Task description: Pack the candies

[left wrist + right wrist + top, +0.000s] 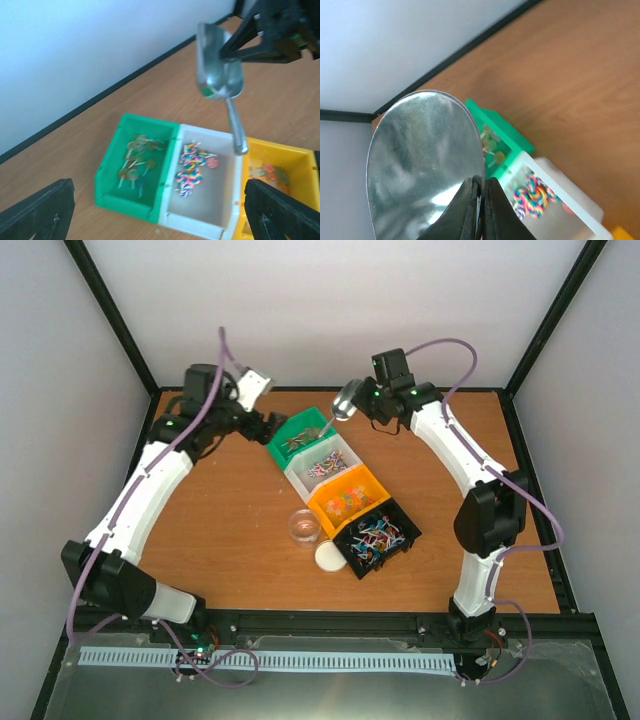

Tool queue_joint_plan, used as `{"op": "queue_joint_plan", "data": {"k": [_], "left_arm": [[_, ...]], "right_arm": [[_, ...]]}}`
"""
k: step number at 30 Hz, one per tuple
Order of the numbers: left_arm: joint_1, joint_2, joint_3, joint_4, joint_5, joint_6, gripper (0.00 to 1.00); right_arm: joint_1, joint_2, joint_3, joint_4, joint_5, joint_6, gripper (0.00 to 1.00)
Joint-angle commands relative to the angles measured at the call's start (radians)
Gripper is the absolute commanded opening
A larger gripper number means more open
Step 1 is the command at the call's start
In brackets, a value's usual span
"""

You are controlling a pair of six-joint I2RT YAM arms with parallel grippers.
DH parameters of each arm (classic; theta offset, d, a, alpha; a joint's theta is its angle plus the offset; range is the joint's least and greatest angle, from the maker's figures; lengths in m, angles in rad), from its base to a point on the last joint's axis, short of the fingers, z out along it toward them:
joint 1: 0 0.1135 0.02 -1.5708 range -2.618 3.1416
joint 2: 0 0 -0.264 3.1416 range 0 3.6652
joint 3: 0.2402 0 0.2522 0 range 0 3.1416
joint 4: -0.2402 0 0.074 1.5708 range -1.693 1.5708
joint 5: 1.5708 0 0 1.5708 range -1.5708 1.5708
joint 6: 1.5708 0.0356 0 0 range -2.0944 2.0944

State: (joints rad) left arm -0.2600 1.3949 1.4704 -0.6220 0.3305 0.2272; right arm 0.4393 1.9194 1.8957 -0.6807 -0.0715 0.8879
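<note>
four bins (283, 440), one scoop (345, 400), one jar (303, 526), perhaps one lid (329, 556), many candies (375, 532).

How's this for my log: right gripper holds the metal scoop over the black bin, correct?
Not the black bin. The right gripper holds the metal scoop over the green bin and white bin, at the row's opposite end, per the top external view.

The arms (150, 485) are showing white shells between black joints, purple cables (224, 345) are trailing along them, green lights (376, 394) are glowing, and the left gripper (160, 212) and right gripper (481, 187) are showing black fingers.
</note>
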Motion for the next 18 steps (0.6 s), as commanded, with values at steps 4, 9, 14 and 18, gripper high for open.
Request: {"op": "queue_joint_plan", "data": {"k": [4, 9, 14, 18], "left_arm": [[-0.265, 0.096, 0.041, 0.08, -0.138, 0.174, 0.91], [-0.394, 0.179, 0.045, 0.122, -0.255, 0.249, 0.81], [-0.41, 0.209, 0.005, 0.226, -0.267, 0.24, 0.72], [-0.41, 0.217, -0.035, 0.272, -0.25, 0.265, 0.64]], "right_arm": [[-0.038, -0.129, -0.168, 0.007, -0.035, 0.228, 0.03], [-0.046, -0.169, -0.23, 0.021, -0.06, 0.262, 0.03], [-0.05, -0.204, -0.301, 0.056, -0.106, 0.292, 0.03], [-0.054, -0.224, -0.321, 0.061, -0.123, 0.297, 0.03]]}}
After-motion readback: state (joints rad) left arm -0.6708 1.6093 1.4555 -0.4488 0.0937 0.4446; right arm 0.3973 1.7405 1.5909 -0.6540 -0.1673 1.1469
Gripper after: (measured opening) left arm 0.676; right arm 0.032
